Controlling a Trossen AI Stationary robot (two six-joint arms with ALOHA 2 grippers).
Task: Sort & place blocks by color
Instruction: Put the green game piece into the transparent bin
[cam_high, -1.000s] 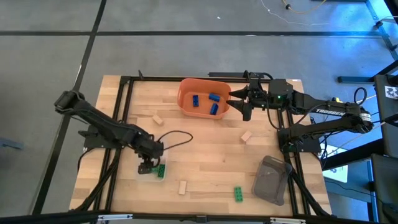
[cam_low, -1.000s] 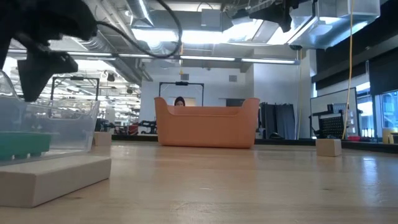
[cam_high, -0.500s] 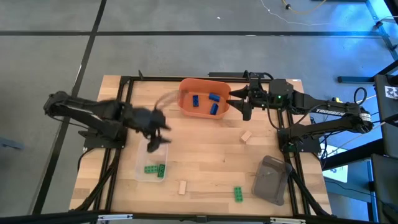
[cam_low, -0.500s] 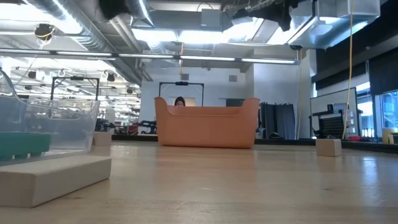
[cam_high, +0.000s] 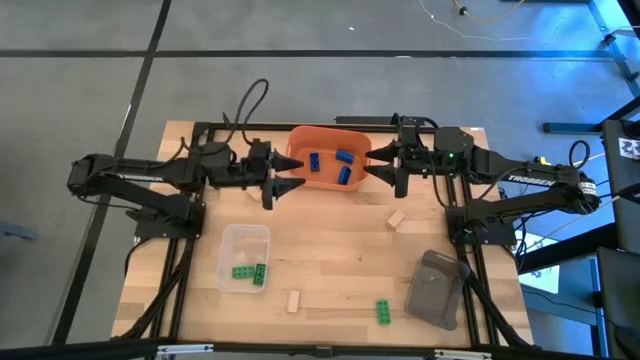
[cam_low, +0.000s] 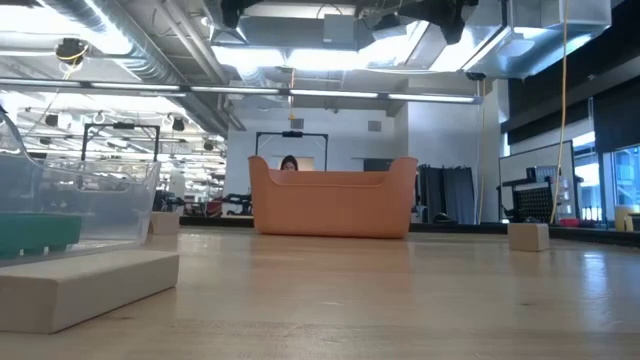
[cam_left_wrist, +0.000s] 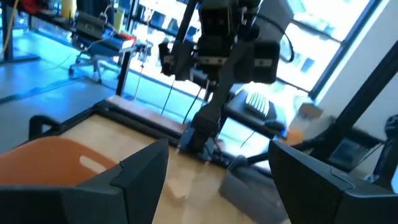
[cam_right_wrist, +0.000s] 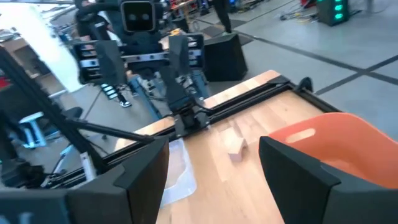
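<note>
Three blue blocks (cam_high: 330, 166) lie in the orange bin (cam_high: 296, 148) at the table's far middle. Two green blocks (cam_high: 248, 272) lie in the clear tray (cam_high: 245, 240) at the near left. A third green block (cam_high: 382, 312) lies on the table near the front edge. Tan blocks lie at the right middle (cam_high: 397, 219) and at the front (cam_high: 293, 301). My left gripper (cam_high: 290, 176) is open and empty, level, just left of the bin. My right gripper (cam_high: 372, 168) is open and empty, level, just right of the bin.
A grey tray (cam_high: 438, 288) sits at the near right. Another tan block (cam_right_wrist: 235, 146) lies left of the bin, below my left arm. In the low view a tan block (cam_low: 85, 285) lies close in front of the clear tray (cam_low: 80, 200).
My left gripper has risen from the clear tray and swung toward the far edge and the right, up to the orange bin's left side, turning from pointing down to level. Two green blocks lie in the tray where it was.
</note>
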